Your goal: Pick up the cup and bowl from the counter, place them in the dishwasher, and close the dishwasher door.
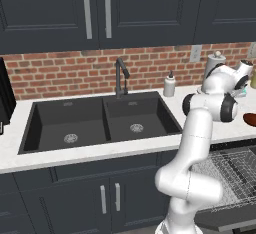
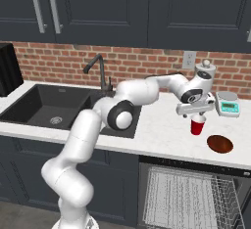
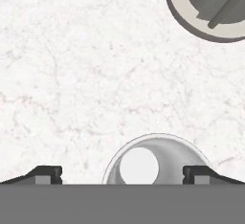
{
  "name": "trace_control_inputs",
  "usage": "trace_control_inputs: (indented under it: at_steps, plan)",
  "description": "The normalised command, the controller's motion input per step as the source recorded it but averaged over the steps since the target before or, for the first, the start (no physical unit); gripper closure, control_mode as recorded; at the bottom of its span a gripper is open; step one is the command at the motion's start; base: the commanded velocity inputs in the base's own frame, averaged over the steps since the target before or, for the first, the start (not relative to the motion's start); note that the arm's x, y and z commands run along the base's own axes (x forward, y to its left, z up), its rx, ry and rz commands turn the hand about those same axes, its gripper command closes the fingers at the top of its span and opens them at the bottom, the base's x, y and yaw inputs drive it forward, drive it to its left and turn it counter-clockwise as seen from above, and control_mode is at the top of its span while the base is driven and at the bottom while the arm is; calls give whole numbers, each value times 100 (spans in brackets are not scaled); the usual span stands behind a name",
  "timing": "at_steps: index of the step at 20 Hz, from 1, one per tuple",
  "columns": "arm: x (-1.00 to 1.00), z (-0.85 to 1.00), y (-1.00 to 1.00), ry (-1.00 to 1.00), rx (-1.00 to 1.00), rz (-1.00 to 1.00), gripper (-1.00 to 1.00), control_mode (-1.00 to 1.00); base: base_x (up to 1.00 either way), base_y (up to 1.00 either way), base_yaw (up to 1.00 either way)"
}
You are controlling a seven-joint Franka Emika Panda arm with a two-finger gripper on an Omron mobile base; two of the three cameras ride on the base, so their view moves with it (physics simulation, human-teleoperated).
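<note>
— Red brick backs the white speckled counter, with dark cabinets above. What stands around the arm?

— Black double sink with its faucet on the left, a white soap bottle by the wall, and a small kitchen scale far right. A paper towel roll rises behind the arm.

— And the cup?

— The red cup stands upright on the counter, right under the gripper. In the hand view its white rim sits between the two fingertips, which stand wide apart, touching nothing.

— The bowl?

— The dark reddish-brown bowl lies just right of the cup, nearer the counter edge. Below it the dishwasher is open, silver wire rack pulled out.
</note>
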Motion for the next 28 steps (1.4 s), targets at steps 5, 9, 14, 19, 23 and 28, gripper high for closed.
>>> trace_control_inputs:
  at_steps: [5,9,14,19,23,28]
  plan:
    - [14,0,-24,1,0,0,-100,-100,0,0,0]
    - [22,0,0,3,0,0,-100,-100,0,0,0]
    - [3,0,0,6,0,0,-100,-100,0,0,0]
    - [0,0,-8,7,0,0,-100,-100,0,0,0]
    - [-2,-1,0,8,0,-1,-100,-100,0,0,0]
    - [-6,0,0,1,0,-5,-100,-100,0,0,0]
